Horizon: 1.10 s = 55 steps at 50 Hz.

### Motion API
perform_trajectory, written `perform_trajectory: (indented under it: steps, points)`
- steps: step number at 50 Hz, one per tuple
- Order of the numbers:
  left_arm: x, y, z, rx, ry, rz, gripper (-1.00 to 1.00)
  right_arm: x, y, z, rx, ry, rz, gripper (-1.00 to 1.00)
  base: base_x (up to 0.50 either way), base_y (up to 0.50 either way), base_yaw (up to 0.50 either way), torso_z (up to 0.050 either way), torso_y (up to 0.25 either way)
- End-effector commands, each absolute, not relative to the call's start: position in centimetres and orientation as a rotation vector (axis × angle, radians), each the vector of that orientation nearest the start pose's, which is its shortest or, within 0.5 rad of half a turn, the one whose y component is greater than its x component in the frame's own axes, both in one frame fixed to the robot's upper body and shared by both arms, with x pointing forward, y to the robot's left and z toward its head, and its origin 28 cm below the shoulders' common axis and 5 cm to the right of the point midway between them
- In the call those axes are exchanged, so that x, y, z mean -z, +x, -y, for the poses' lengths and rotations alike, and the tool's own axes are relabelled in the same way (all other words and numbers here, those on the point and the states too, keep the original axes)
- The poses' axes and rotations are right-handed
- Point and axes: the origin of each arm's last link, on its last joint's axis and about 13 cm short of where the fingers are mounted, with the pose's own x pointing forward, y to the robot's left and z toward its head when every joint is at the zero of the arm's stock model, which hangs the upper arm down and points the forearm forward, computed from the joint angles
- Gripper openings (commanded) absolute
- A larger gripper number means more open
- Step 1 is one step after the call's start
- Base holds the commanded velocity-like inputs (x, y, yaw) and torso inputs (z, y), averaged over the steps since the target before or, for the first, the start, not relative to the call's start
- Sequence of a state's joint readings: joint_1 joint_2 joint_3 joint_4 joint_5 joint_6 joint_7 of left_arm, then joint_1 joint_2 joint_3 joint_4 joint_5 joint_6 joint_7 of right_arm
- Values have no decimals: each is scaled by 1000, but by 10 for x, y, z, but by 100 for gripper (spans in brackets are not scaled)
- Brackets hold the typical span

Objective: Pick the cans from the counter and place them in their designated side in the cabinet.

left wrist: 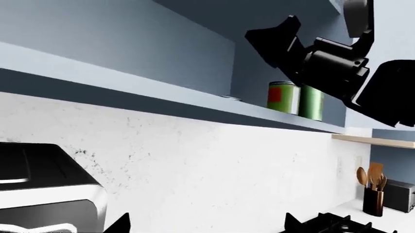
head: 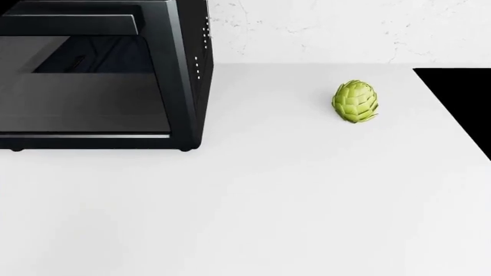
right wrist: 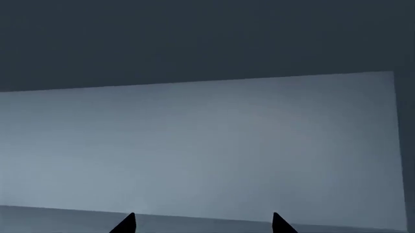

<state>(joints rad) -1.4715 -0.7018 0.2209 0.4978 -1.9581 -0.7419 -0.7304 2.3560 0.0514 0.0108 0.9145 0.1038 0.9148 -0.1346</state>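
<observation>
Your right gripper (right wrist: 203,224), jaws spread wide and empty, faces the bare cabinet (right wrist: 194,145) interior; two cans (left wrist: 295,99) already stand on its shelf. None shows on the counter (head: 307,201), only an artichoke (head: 355,101) at two o'clock. Next, withdraw cleanly. Your left gripper's state can't be told.

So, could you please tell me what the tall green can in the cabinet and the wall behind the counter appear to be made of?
The tall cylindrical green can looks like metal with a glossy label, judging by the vertical highlights along its side. The white backsplash wall looks like polished stone, perhaps marble or quartz: faint grey veins and specks run through it. As a simulator's render, neither can be confirmed.
</observation>
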Motion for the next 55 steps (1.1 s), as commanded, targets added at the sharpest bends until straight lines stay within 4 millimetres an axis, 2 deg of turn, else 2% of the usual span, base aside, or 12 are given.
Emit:
perform_trajectory:
  steps: [1,7,13,19,29,31,33,35,38,42,47,55]
  points:
    - [-398,177,-228,698,-229,423,100,-593,273,145,-86,-45,514,100,0,0,0,0,0]
    - [-397,181,-227,700,-232,419,100,-603,256,147,-164,-60,619,100,0,0,0,0,0]
    - [-395,184,-227,699,-240,412,100,-613,234,138,-281,-96,722,100,0,0,0,0,0]
    - [-392,189,-228,696,-251,406,100,-615,201,140,-361,-88,792,100,0,0,0,0,0]
    - [-388,195,-230,687,-265,400,100,-555,156,164,-375,-27,804,100,0,0,0,0,0]
    - [-387,196,-230,687,-267,397,100,-551,155,168,-372,-33,785,100,0,0,0,0,0]
    - [-387,197,-230,687,-269,395,100,-546,150,179,-271,5,756,100,0,0,0,0,0]
    - [-386,198,-230,687,-272,394,100,-541,144,178,-218,6,724,100,0,0,0,0,0]
    - [-384,199,-230,685,-277,390,100,-532,133,173,-312,-47,675,100,0,0,0,0,0]
    - [-382,200,-230,686,-284,385,100,-533,128,176,-224,9,630,100,0,0,0,0,0]
    - [-380,202,-230,690,-291,383,100,-527,133,178,-113,34,536,100,0,0,0,0,0]
    - [-376,202,-233,674,-299,375,100,-498,130,177,-11,-5,373,100,0,0,0,0,-1]
